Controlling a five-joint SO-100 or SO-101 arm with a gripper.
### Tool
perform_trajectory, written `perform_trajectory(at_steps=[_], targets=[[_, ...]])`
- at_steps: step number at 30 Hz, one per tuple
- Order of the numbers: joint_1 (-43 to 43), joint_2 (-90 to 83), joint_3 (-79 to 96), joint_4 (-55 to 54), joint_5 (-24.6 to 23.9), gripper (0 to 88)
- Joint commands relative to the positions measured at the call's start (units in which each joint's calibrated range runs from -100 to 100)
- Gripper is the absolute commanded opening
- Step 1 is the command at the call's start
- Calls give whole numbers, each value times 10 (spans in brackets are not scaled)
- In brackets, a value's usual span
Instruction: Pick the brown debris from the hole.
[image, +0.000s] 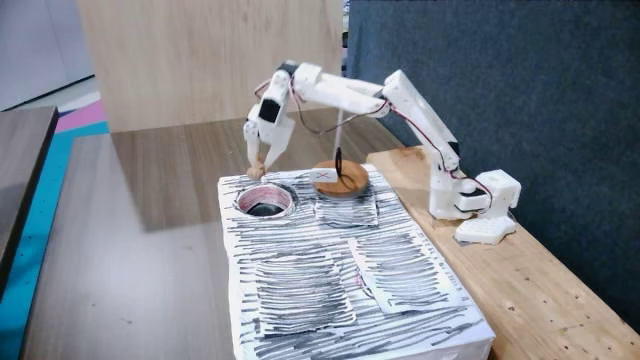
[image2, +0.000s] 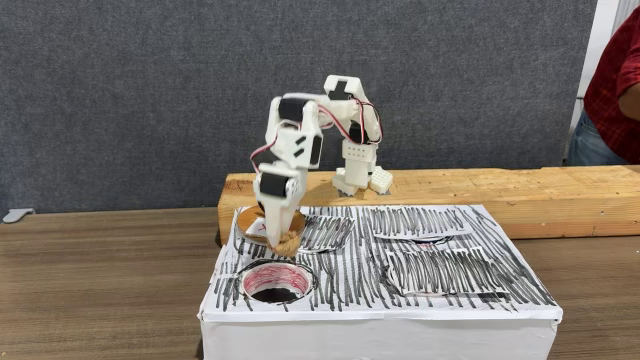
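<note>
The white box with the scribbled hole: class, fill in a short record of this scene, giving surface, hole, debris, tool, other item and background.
surface: white box with black scribbled lines on top
hole: hole, round, dark, pinkish-red rim, near the box's front edge in a fixed view
debris: brown debris, out of the hole, at the tool's tips
tool: tool, pointing down behind the hole; grip cannot be confirmed
other item: wooden disc with a thin upright stick
background: wooden beam; a person's red sleeve

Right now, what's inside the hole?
The hole looks dark inside in both fixed views, with no brown lump visible; its bottom is hidden in shadow. A tan-brown lump, likely the debris, sits at the claw tips above the white surface behind the hole.
</note>
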Motion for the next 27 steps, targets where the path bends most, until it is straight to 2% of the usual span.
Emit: perform_trajectory(at_steps=[1, 8, 12, 27], targets=[[-1, -55, -15, 55, 2, 11], [-62, -58, -14, 187, 21, 11], [-103, -58, -14, 181, 42, 11], [-188, -46, -14, 180, 37, 11]])
